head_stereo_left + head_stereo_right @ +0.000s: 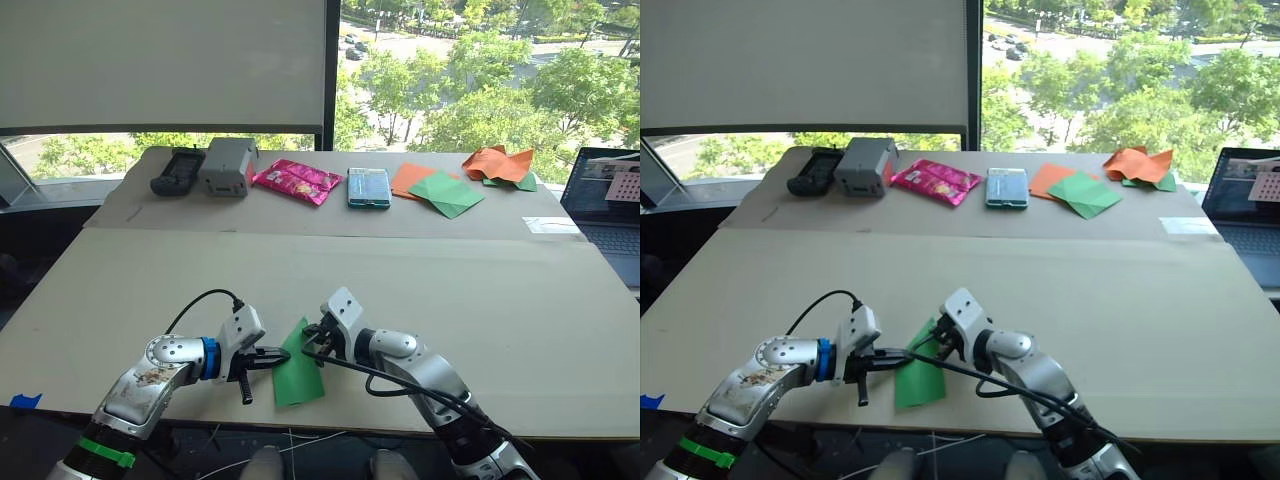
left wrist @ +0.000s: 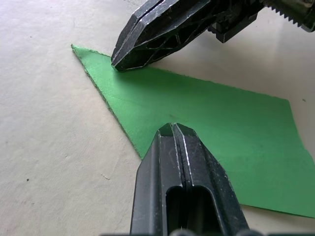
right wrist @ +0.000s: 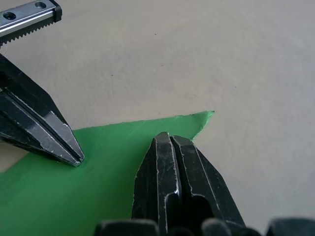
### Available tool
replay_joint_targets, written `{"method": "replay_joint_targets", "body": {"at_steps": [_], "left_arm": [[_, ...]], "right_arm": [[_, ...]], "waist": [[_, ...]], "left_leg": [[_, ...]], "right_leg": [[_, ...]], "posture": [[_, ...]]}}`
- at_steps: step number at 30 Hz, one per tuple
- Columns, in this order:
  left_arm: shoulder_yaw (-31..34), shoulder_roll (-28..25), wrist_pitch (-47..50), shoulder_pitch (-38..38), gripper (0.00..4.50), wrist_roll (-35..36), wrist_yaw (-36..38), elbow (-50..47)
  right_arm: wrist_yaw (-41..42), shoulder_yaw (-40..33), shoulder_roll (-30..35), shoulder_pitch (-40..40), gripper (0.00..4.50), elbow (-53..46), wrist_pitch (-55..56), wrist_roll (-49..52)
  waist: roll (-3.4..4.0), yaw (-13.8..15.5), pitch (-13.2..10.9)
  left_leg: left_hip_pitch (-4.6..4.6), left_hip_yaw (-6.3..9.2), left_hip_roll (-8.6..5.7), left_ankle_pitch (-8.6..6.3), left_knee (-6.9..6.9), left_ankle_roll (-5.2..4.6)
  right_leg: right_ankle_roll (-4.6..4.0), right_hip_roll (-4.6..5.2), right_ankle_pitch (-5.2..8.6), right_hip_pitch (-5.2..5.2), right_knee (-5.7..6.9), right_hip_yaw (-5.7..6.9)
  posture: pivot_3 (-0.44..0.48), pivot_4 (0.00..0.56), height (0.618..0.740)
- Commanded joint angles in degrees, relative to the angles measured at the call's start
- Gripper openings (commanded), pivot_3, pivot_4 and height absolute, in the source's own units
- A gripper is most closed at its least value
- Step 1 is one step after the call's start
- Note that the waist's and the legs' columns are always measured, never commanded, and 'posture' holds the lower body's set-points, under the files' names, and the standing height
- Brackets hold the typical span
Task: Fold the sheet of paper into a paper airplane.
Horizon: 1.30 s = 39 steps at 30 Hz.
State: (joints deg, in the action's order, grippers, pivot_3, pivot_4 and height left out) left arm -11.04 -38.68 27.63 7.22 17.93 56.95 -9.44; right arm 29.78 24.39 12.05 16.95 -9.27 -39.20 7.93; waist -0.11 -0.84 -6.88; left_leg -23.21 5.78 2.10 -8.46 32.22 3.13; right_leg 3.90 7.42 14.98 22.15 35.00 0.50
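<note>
The sheet of paper (image 1: 298, 378) is bright green and lies flat near the table's front edge. It is folded into a long shape with a pointed far end. My left gripper (image 1: 284, 355) comes in from the left, shut, with its tip resting on the paper, well in from its left edge (image 2: 206, 113). My right gripper (image 1: 308, 345) comes in from the right, also shut. Its tip presses on the paper close to the pointed end (image 3: 204, 118). The two tips sit a short way apart on the paper's top surface, and neither has the paper between its fingers.
Along the table's far side lie a black tray-like holder, a grey box (image 1: 226, 167), a pink packet (image 1: 297, 181), a teal box (image 1: 368, 188), flat orange and duller green papers (image 1: 445, 192) and an orange-and-green heap (image 1: 500, 163). A laptop (image 1: 610, 200) stands at the far right.
</note>
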Motion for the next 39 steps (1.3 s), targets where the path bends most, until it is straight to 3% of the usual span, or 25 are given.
{"method": "replay_joint_targets", "body": {"at_steps": [1, 39], "left_arm": [[-1.11, -1.17, 0.86, -0.93, 0.04, -2.38, -0.57, 1.68], [-1.97, -1.79, 0.09, -1.15, 0.04, -2.95, -0.31, 2.13]], "right_arm": [[0.88, 2.77, 1.19, -1.88, 0.0, 0.59, -3.39, -0.79], [8.4, 7.08, 15.29, -13.92, 0.0, -12.6, -10.06, 4.44]], "waist": [[0.01, 0.0, 0.0], [-0.07, 0.02, 0.12]], "left_leg": [[0.0, 0.0, 0.0, 0.0, 0.0, 0.0], [-0.01, -0.01, 0.0, -0.03, -0.01, 0.04]], "right_leg": [[0.0, 0.0, 0.0, 0.0, -0.01, 0.0], [-0.04, 0.06, 0.04, -0.01, -0.39, 0.01]], "posture": [[0.0, 0.15, 0.72], [0.0, 0.15, 0.72]]}}
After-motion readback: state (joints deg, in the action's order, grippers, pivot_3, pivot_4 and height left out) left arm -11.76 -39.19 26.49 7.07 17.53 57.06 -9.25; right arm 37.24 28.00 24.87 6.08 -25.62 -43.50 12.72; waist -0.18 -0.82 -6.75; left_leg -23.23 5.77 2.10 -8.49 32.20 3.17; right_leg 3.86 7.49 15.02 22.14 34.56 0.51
